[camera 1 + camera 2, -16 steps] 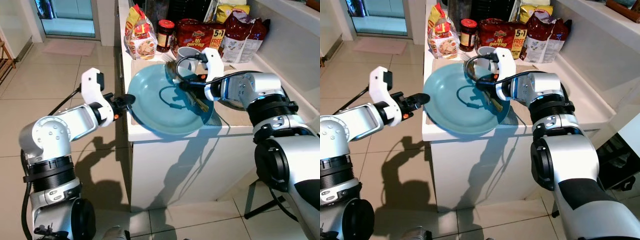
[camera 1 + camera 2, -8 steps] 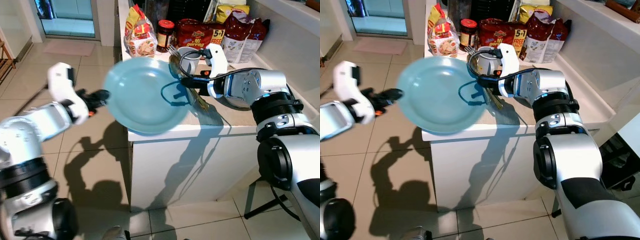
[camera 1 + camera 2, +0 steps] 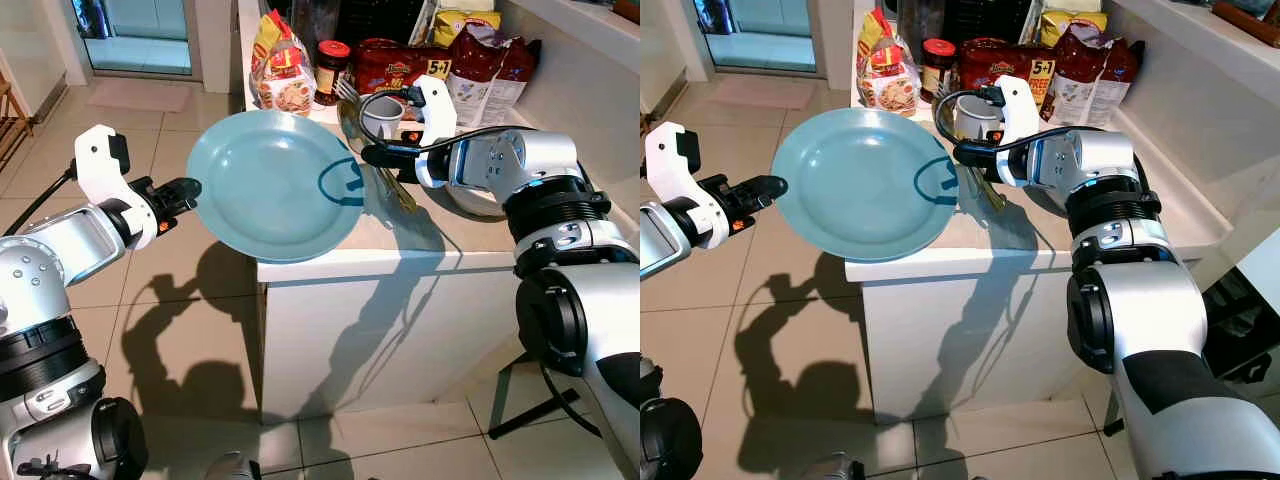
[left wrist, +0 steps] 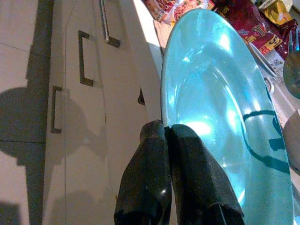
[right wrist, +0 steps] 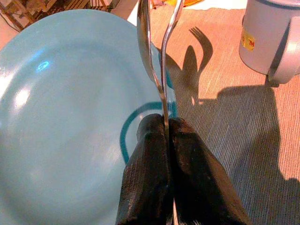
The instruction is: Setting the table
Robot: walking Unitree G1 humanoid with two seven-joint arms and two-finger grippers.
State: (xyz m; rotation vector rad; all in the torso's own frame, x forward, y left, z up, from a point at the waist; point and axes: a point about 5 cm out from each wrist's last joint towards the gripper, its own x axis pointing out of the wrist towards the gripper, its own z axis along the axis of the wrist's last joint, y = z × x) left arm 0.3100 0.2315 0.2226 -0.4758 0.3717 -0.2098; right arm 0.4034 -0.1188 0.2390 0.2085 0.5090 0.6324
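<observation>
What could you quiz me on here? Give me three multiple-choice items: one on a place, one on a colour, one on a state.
1. Where is the mug?
A. on the counter
B. on the floor
C. on the plate

2. What colour is the plate?
A. red
B. light blue
C. black

3. What is the right pincer doing?
A. hanging open
B. gripping the jar
C. clamped on the cutlery

Answers: 1 A, it stands by the snack packets. 2 B, the left pincer pinches its blue rim. 3 C, the handles sit between shut fingers.

Plate [image 3: 275, 185] glossy glazed ceramic; cutlery [image 5: 157, 56] polished metal; mat [image 5: 243, 126] ribbed woven cloth (matt); snack packets [image 3: 400, 65] shiny plastic
</observation>
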